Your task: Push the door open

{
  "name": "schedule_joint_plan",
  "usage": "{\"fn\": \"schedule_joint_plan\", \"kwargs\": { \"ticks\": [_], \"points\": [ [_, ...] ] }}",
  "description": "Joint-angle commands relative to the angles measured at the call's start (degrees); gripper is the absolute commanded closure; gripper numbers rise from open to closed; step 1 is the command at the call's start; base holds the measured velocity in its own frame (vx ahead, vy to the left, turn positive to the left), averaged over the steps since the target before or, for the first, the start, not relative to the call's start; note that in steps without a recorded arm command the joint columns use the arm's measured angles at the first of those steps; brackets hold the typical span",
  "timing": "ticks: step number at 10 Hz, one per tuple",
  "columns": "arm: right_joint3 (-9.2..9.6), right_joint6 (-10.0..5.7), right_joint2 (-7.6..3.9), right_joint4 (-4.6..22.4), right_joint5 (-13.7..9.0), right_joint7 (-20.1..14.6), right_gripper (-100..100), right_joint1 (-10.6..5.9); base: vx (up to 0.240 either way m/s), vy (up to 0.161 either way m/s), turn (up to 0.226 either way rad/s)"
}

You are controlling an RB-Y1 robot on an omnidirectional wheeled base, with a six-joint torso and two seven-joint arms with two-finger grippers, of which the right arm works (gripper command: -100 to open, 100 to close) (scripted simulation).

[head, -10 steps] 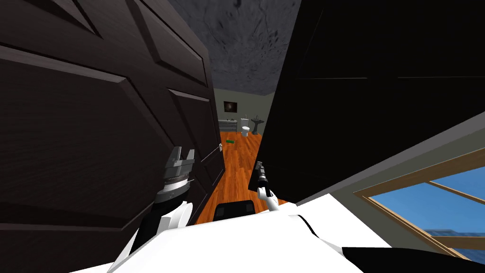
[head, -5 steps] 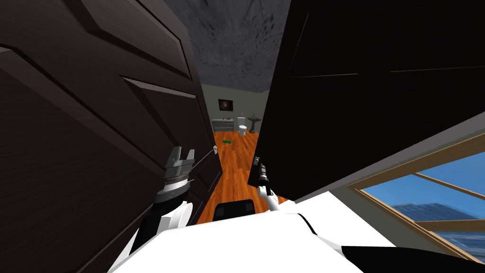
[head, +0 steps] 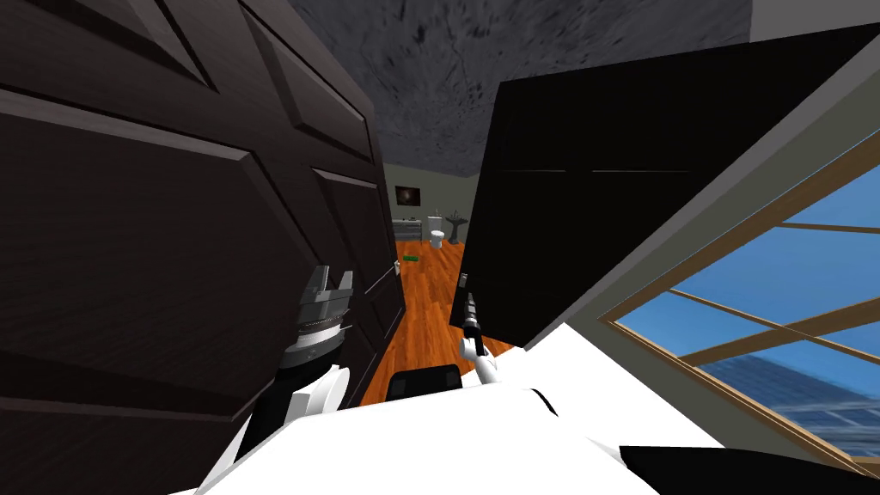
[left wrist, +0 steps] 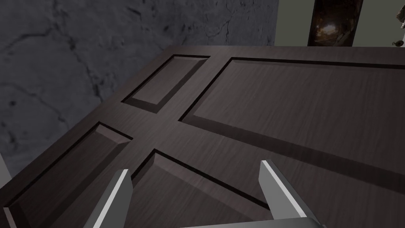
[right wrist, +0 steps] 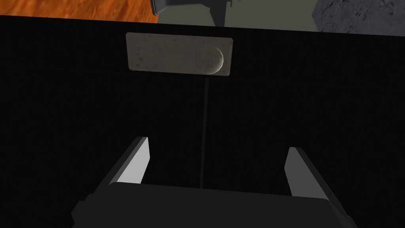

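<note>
Head view: two dark leaves take most of the scene. The brown door [head: 172, 215], panelled, stands at my left. The black door [head: 584, 215] stands at my right. Both are swung partly away from me, and the gap between them shows an orange floor [head: 430, 292] running into a far room. A window [head: 773, 284] lies to the right of the black door.

I judge the push part done: the way is open but narrow, likely too tight for my body, so both leaves need to swing wider.

The left arm [head: 309, 344] reaches up just beside the brown door. In the left wrist view its panels [left wrist: 277, 118] lie close under the left jaws, which stand wide apart and hold nothing. Whether they touch the face I cannot tell.

The right arm [head: 473, 331] is at the black door's near edge. The right wrist view shows that flat black face [right wrist: 79, 118] with a pale plate [right wrist: 178, 53] ahead of the right jaws, likewise spread and empty.

No container is near. In the far room a toilet [head: 436, 236] and a basin [head: 454, 225] are too small to show any contents. A green thing [head: 412, 258] lies on the floor.
</note>
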Motion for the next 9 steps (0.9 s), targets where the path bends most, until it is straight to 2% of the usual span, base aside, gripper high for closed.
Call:
{"fn": "schedule_joint_plan", "kwargs": {
  "ticks": [1,2,5,7,9],
  "points": [
    [0.00,0.00,0.00,0.00,0.00,0.00,-100,0.00,-0.070,0.042,-0.015],
    [-0.04,-0.45,-1.09,0.10,-0.02,0.37,-100,0.12,0.100,-0.010,0.017],
    [-0.10,-1.01,-1.78,0.26,-0.05,0.70,-100,0.21,0.178,-0.057,0.011],
    [-0.16,-1.54,-1.79,0.41,-0.07,1.01,-100,0.29,0.197,-0.075,0.015],
    [-0.22,-2.07,-1.24,0.56,-0.10,1.33,-100,0.37,0.204,-0.049,0.012]
  ]
}}
